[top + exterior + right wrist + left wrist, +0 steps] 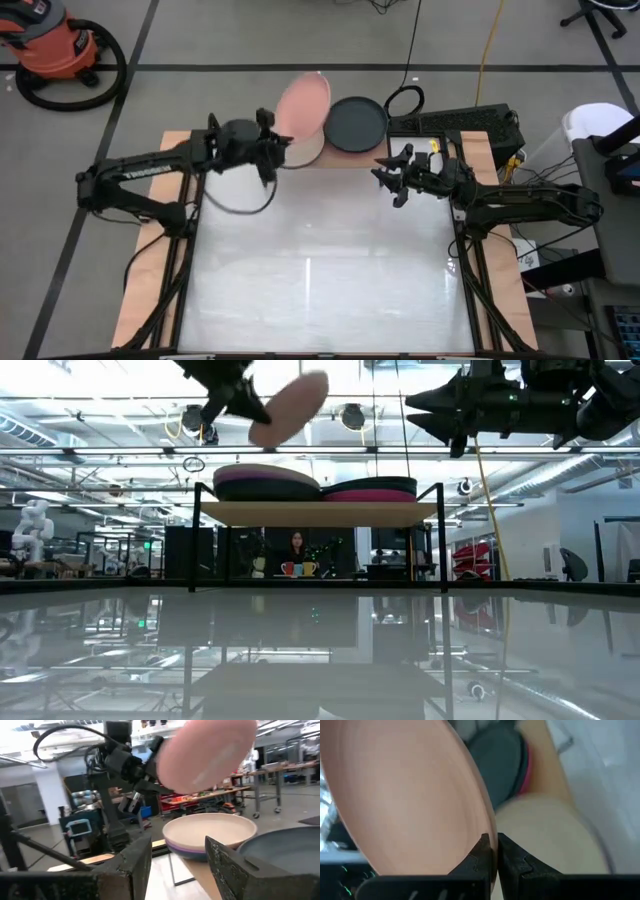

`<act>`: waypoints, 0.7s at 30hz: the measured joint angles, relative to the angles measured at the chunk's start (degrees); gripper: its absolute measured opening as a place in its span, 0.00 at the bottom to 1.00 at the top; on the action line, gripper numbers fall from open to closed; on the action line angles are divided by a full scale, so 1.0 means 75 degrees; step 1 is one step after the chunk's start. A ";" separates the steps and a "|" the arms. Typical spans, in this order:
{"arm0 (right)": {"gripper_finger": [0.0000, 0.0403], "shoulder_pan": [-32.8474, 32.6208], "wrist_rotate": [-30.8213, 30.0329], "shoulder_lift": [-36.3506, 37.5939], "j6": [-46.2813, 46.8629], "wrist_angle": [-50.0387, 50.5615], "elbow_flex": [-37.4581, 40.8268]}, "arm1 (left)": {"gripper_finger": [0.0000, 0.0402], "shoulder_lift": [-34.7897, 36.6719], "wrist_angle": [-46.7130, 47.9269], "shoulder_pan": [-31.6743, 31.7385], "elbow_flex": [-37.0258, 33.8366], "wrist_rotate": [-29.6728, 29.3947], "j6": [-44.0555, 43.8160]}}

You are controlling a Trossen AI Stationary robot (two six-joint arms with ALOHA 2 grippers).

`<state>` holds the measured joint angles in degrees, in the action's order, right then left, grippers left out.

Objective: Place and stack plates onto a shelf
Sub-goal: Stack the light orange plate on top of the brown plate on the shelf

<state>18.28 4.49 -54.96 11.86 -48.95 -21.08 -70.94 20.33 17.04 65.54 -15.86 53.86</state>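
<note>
Salmon pink plate (303, 106), tilted in your left gripper's (281, 152) clamped jaws, hangs over the beige plate (210, 831); your right gripper (390, 172) waits nearby, jaws apart.

Overhead, table-level, two wrist-mounted views.

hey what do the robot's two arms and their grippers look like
Both are dark, nearly black jointed arms. The left arm has pale lettering along one link and a black cable looping beneath its wrist. The left gripper has two black fingers with notched inner edges. The right gripper has wider, rough-textured dark fingers.
</note>
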 joint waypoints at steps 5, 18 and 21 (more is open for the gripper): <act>0.41 0.0000 -0.0232 0.0000 -0.0074 0.0017 0.0000 | 0.03 -0.0800 0.2016 0.0724 0.1010 0.0397 -0.0199; 0.41 -0.0003 -0.0196 0.0000 -0.0073 0.0112 -0.0003 | 0.14 -0.1649 0.4416 0.0973 0.1973 0.0912 -0.0793; 0.41 -0.0003 -0.0197 0.0000 -0.0073 0.0204 -0.0003 | 0.25 -0.1596 0.4248 0.0863 0.1971 0.0913 -0.0875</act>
<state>18.26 3.01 -54.96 11.31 -47.42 -21.10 -82.90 52.19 23.52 80.32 -9.01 47.30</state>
